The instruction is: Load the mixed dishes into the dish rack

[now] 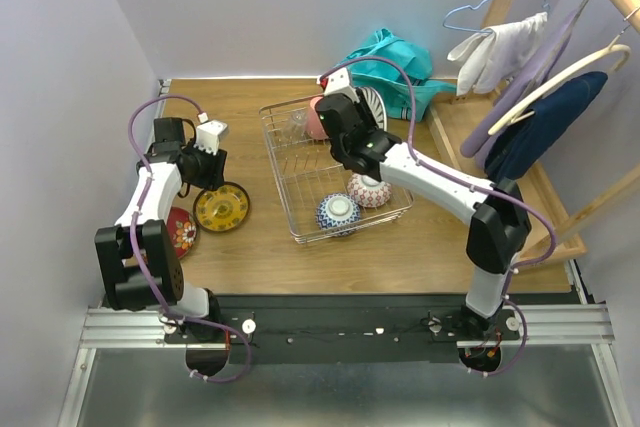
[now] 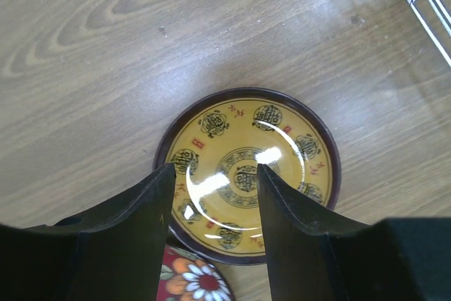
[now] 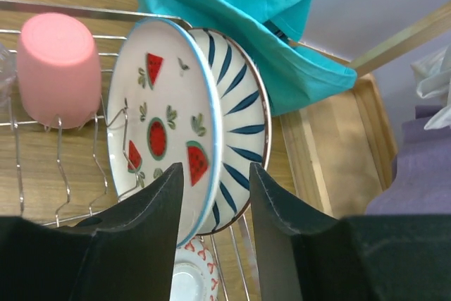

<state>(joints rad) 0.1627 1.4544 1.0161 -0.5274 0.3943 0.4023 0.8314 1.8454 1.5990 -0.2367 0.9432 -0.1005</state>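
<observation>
Gold saucer (image 2: 282,139): lies flat on the wooden table (image 2: 106,33) just outside the dish rack (image 1: 280,172), with the red saucer (image 2: 201,280) right against its near edge. By the look of it, these two are the only dishes not loaded yet.
Left gripper (image 2: 215,168): fingers spread, nothing in them, hanging over the gold saucer's far side. My guess is it's lining up on the rim, since a flat saucer gives nothing else to pinch.
Right gripper (image 3: 216,168): jaws apart, released, nothing held. It sits right at the edges of the two plates.
Plates: the watermelon plate (image 3: 158,132) and the blue-striped plate (image 3: 243,111) stand on edge, leaning together at the far end of the rack. Probably stood up so the wire prongs prop them and the floor stays free for more.
Pink cup (image 3: 56,68): in the rack, just beside the watermelon plate.
Bowls: the blue bowl (image 1: 338,212) and the pink-patterned bowl (image 1: 370,189) sit upside down side by side at the rack's near end.
Top view: the only one showing both arms, the whole rack and what's left outside it, but the right arm hides most of the plates.
Right wrist view: shows the plate patterns and the gap at the fingers, plus the teal cloth (image 3: 232,19) behind the rack.
Left wrist view: shows how the fingers line up with the saucer, which the top view doesn't.
</observation>
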